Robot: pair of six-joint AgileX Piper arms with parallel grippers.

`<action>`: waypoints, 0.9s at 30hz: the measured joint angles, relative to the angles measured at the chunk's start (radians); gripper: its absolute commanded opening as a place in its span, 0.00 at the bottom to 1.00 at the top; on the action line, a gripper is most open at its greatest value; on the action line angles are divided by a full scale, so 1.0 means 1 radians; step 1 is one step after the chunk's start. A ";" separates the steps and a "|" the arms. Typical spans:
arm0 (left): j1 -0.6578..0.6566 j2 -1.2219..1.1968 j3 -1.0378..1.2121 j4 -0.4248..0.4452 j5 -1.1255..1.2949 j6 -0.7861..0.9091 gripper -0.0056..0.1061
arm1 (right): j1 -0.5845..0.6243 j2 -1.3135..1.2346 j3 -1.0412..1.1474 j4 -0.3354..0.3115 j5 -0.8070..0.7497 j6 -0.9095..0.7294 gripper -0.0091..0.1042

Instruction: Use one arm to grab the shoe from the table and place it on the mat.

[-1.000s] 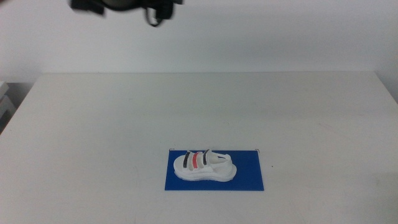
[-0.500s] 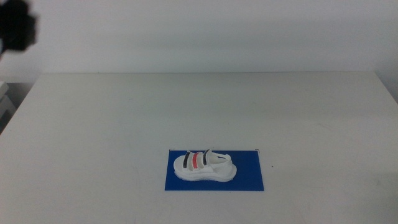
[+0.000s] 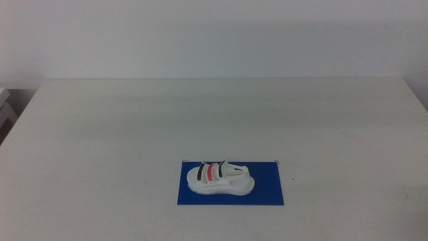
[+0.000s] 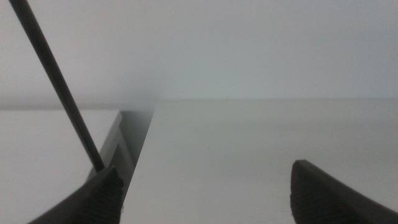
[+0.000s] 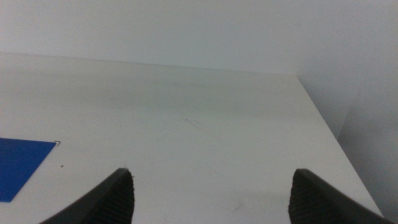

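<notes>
The white shoe (image 3: 219, 179) with black, red and black straps lies on its sole on the deep-blue mat (image 3: 267, 189), near the front middle of the white table (image 3: 214, 114). No arm shows in the middle view. My left gripper (image 4: 205, 193) is open and empty over the table's edge. My right gripper (image 5: 211, 193) is open and empty, low over the table; a corner of the mat (image 5: 18, 165) shows in its view, the shoe does not.
A thin black cable (image 4: 56, 87) crosses the left wrist view. A dark gap (image 4: 130, 134) runs beside the table's side edge there. The table's side edge (image 5: 323, 124) shows in the right wrist view. A small dark speck (image 3: 292, 178) lies beside the mat.
The black arm seen at the top of the middle view moved left and has left the picture. The shoe and the mat have not moved.
</notes>
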 measured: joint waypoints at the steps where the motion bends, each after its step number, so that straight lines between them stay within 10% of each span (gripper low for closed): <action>1: 0.000 -0.031 0.038 0.000 -0.028 0.000 0.89 | 0.000 0.000 0.000 0.000 0.000 0.000 0.65; 27: 0.037 -0.557 0.809 -0.304 -0.494 0.179 0.89 | 0.000 0.000 0.000 0.000 0.000 0.000 0.65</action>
